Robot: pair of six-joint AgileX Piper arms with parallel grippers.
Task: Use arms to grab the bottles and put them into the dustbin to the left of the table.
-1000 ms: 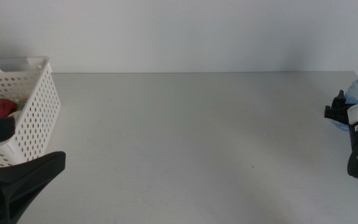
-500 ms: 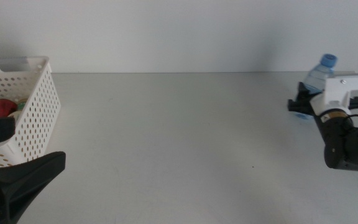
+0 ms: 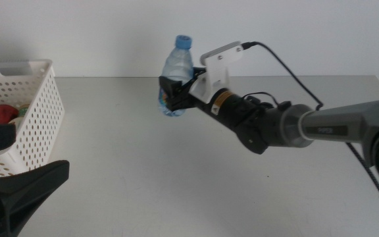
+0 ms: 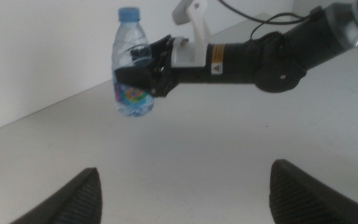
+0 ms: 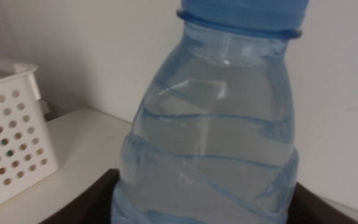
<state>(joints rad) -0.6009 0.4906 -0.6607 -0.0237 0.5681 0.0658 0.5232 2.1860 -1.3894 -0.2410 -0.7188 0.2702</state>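
Since a second ago your right gripper has swung from the far right to mid-surface, carrying the clear blue-capped water bottle.
It stays clamped on the upright bottle, held above the off-white surface, well right of the white perforated dustbin; your left gripper waits splayed beside that dustbin.

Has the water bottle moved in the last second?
Yes. The right gripper has carried the water bottle from the table's right edge leftward, toward the dustbin.

right arm: grey link, black joints, white camera bracket, black cable, yellow warning sticker; black gripper. left gripper: black jaws.
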